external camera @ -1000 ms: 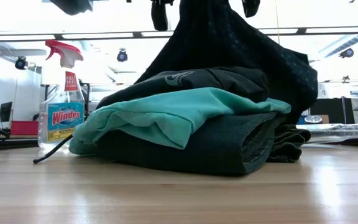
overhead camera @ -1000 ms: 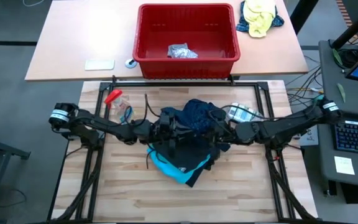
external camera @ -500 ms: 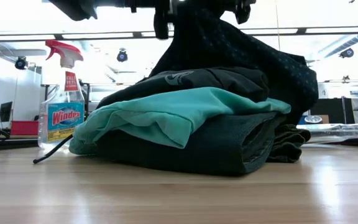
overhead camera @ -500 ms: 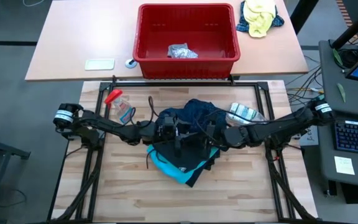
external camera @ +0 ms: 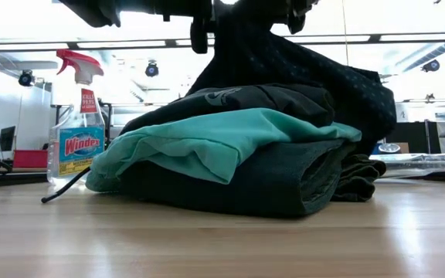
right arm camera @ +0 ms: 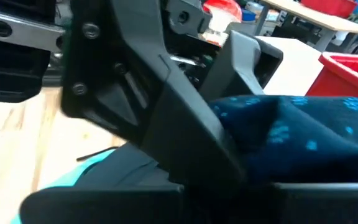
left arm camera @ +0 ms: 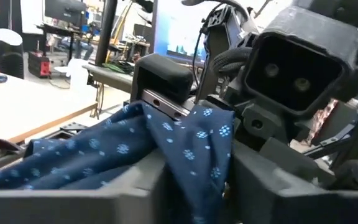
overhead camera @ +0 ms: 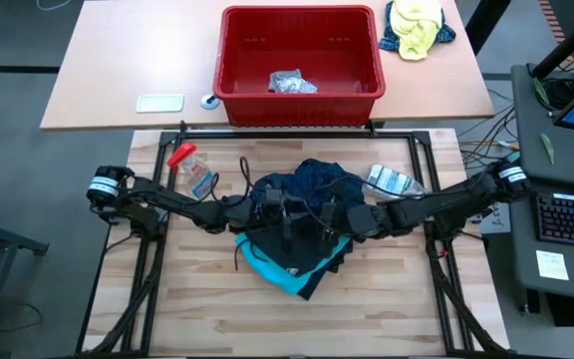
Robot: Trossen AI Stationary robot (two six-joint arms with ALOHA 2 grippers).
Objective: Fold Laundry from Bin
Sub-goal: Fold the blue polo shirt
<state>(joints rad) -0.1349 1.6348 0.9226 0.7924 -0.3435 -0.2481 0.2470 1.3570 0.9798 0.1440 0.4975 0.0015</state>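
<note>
Wooden table (overhead camera: 387,299) carries the laundry (overhead camera: 302,234) heap, just before the bin (overhead camera: 301,62). Above it, right gripper (overhead camera: 335,216) pinches the dotted navy garment (left arm camera: 135,149); left gripper (overhead camera: 270,209) touches it, grip unclear, fingertips buried.

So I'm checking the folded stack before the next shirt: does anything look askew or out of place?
Yes. The turquoise garment is not square with the stack: its edge droops past the dark pieces on one side. The navy dotted garment lies bunched on top, unfolded, with the left tool and right tool at it. One small grey item remains in the red bin.
</note>
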